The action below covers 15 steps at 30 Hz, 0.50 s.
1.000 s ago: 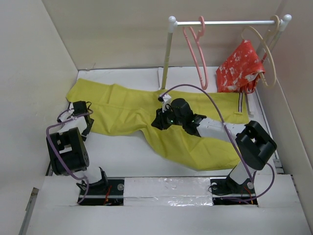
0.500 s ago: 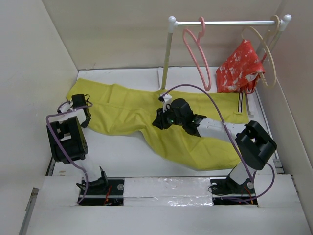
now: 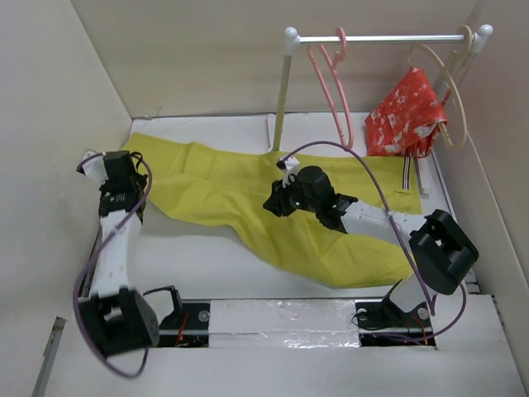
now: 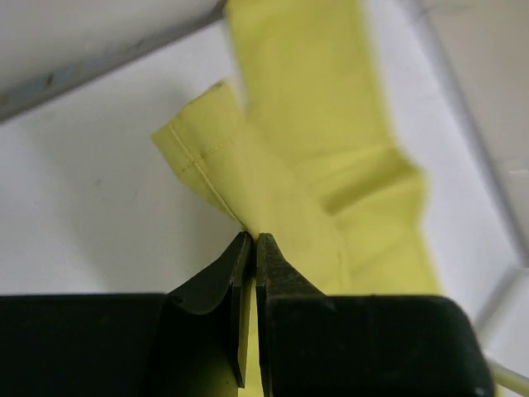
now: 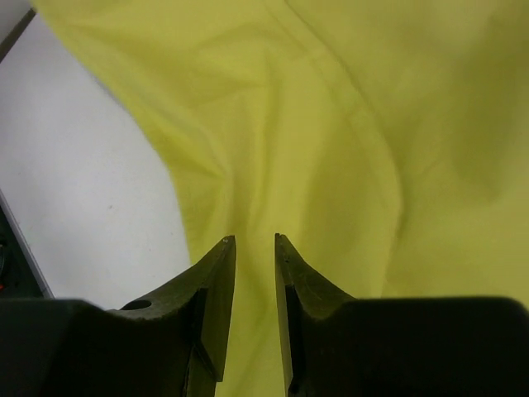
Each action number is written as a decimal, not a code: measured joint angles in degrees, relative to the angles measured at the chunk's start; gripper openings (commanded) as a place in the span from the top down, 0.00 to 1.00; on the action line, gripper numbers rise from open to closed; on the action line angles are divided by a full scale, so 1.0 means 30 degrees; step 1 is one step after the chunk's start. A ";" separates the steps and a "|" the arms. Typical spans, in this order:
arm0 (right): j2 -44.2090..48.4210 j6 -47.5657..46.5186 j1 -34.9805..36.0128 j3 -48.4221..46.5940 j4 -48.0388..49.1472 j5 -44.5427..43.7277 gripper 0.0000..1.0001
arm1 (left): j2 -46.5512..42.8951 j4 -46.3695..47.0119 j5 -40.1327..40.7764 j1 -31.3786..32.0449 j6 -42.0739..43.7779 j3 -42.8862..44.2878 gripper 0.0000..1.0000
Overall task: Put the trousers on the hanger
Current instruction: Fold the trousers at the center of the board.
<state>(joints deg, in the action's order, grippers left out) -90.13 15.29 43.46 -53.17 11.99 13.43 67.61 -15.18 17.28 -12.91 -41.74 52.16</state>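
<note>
The trousers [image 3: 240,194] are seen spread over the white table [image 3: 198,256], the striped waistband [image 3: 407,172] at the right below the rack, one leg run out towards the left wall; the pink hanger [image 3: 335,91] is hung by its hook on the rail [image 3: 380,38], up above the cloth and apart from it. Further along the rail a beige hanger [image 3: 453,91] is hung, with a red patterned garment [image 3: 409,112] draped from it.

Over on the left, the left gripper [image 3: 124,169] is placed at the far-left end of that leg; in the left wrist view the left gripper [image 4: 252,240] is shown pressed together on the trousers [image 4: 331,124] — the leg is pinched a little short of the stitched cuff hem [image 4: 202,161], which sticks out beyond the fingertips [image 4: 235,256], and yellow cloth is caught between the jaws lower down as well; the hem corner is seen standing up off the table [image 4: 91,215].

In the middle, the right gripper [image 3: 275,204] is held low over the trousers, near where the legs meet; from the right wrist its fingertips [image 5: 219,265] are seen parted by a narrow gap, with the trousers [image 5: 347,124] filling the view beyond and nothing gripped between them — whether the tips are touching the cloth cannot be told; bare table [image 5: 91,165] is shown at the left of that view.
</note>
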 measured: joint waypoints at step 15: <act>1.2152 0.2812 -0.4517 0.7512 -0.3453 -0.5668 0.87 | -1.1591 -0.2863 -0.1224 0.0437 0.3082 0.3861 1.00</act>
<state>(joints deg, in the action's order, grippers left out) -53.67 23.73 29.91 -30.63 1.63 -3.57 32.84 -23.77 13.61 -11.60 -32.49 63.75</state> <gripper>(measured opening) 0.082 0.014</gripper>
